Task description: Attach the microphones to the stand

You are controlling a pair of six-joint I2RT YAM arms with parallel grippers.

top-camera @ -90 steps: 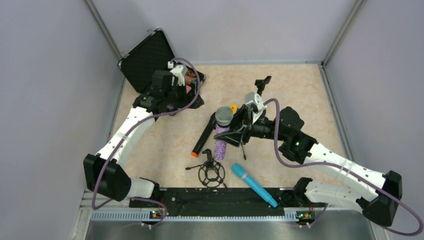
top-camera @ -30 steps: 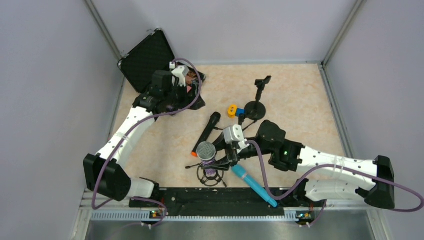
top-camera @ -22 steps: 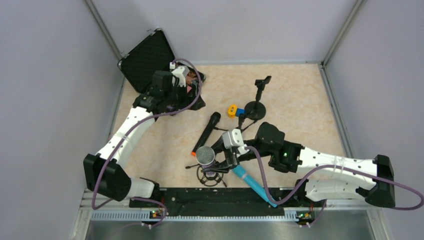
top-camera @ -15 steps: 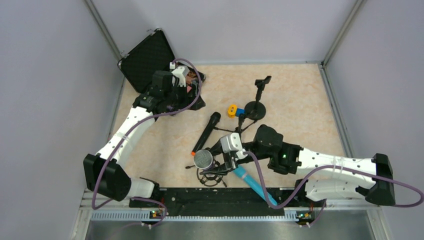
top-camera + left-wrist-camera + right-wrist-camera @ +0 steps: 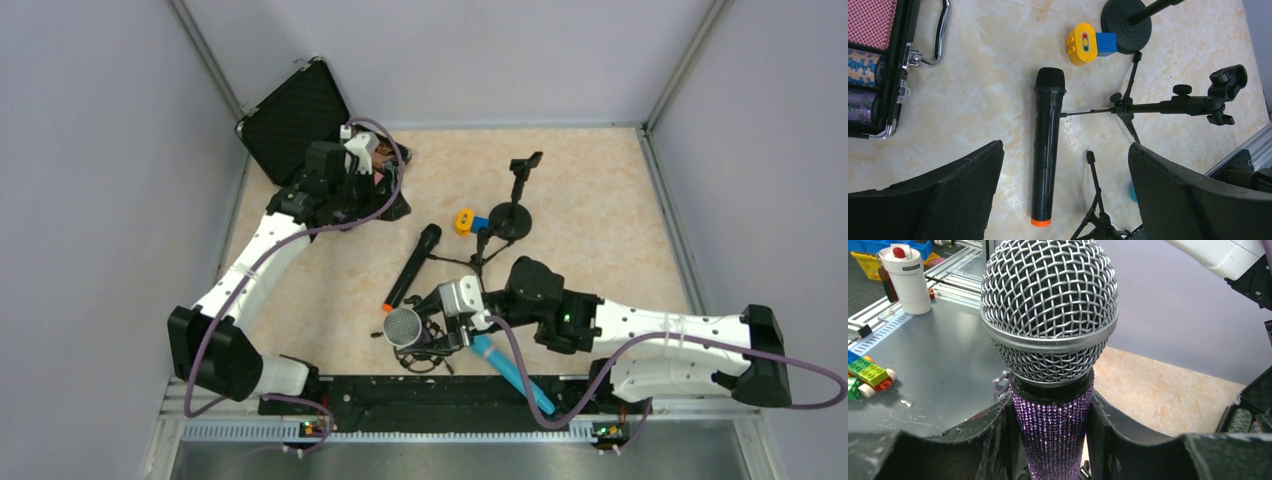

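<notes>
My right gripper [image 5: 432,332] is shut on the glittery purple microphone [image 5: 1054,432], whose silver grille [image 5: 403,327] hangs over the spider-shaped shock-mount stand [image 5: 418,361] at the table's front. The black microphone [image 5: 412,265] with an orange end lies on the table, also in the left wrist view [image 5: 1048,145]. The light-blue microphone [image 5: 512,370] lies at the front, right of the mount. My left gripper [image 5: 372,195] hovers by the open case, open and empty [image 5: 1065,195]. A tripod clip stand [image 5: 1168,105] is upright on its spread legs. A round-base stand [image 5: 515,205] is upright.
An open black case [image 5: 295,115] with patterned items stands at the back left, its edge in the left wrist view [image 5: 878,65]. A yellow and blue toy block [image 5: 465,220] lies beside the round-base stand. Grey walls enclose the table; a black rail [image 5: 350,390] runs along the front.
My right gripper has carried the purple microphone from the middle of the table toward the front and lowered it, tilting, over the shock-mount stand. The left arm has not moved.
</notes>
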